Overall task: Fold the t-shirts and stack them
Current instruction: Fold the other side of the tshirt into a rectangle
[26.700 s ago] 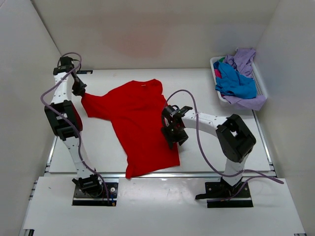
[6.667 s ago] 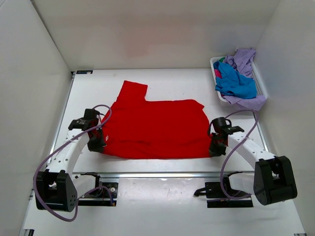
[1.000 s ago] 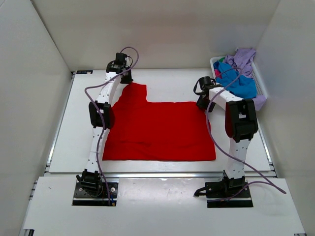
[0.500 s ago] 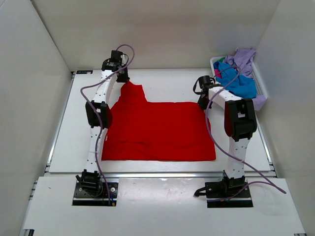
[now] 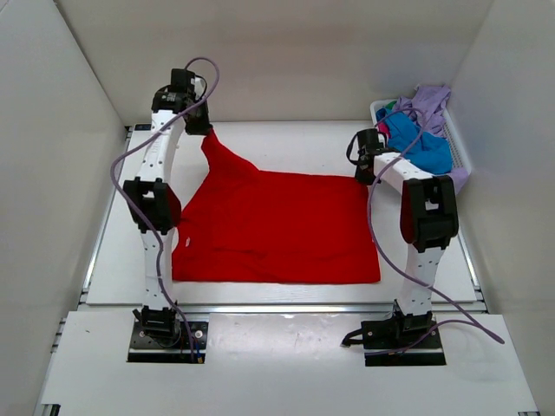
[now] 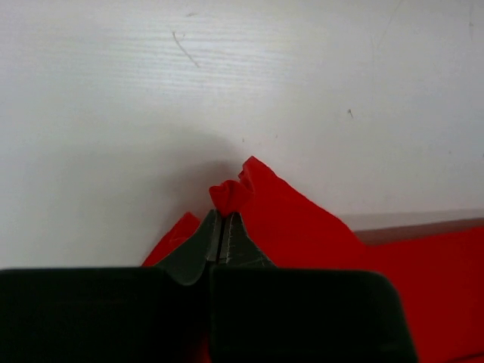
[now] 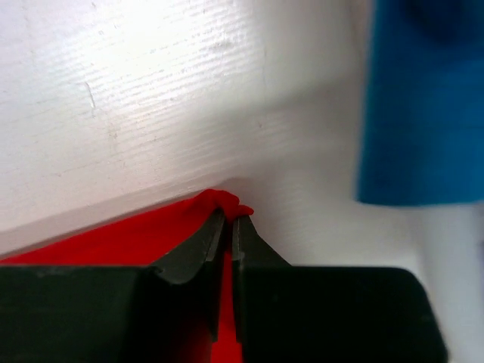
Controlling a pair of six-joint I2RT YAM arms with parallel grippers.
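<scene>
The red t-shirt (image 5: 277, 230) lies spread over the middle of the white table, its near edge straight along the front. My left gripper (image 5: 202, 128) is shut on the shirt's far left tip and holds it raised near the back wall; the wrist view shows red cloth (image 6: 295, 227) pinched between its fingertips (image 6: 223, 219). My right gripper (image 5: 362, 178) is shut on the shirt's far right corner, with red cloth (image 7: 121, 238) bunched at its fingertips (image 7: 231, 219). Blue (image 5: 414, 143) and lavender (image 5: 431, 106) shirts lie heaped in the basket.
The white slatted basket (image 5: 460, 146) stands at the back right, right beside my right arm; a blue shirt (image 7: 423, 98) hangs close to that gripper. White walls enclose the table on the left, back and right. A metal rail runs along the table's front edge (image 5: 277, 306).
My left gripper has just moved left and toward the back wall, lifting the shirt's far left tip and stretching the cloth into a point. My right gripper has barely moved in the last moment.
</scene>
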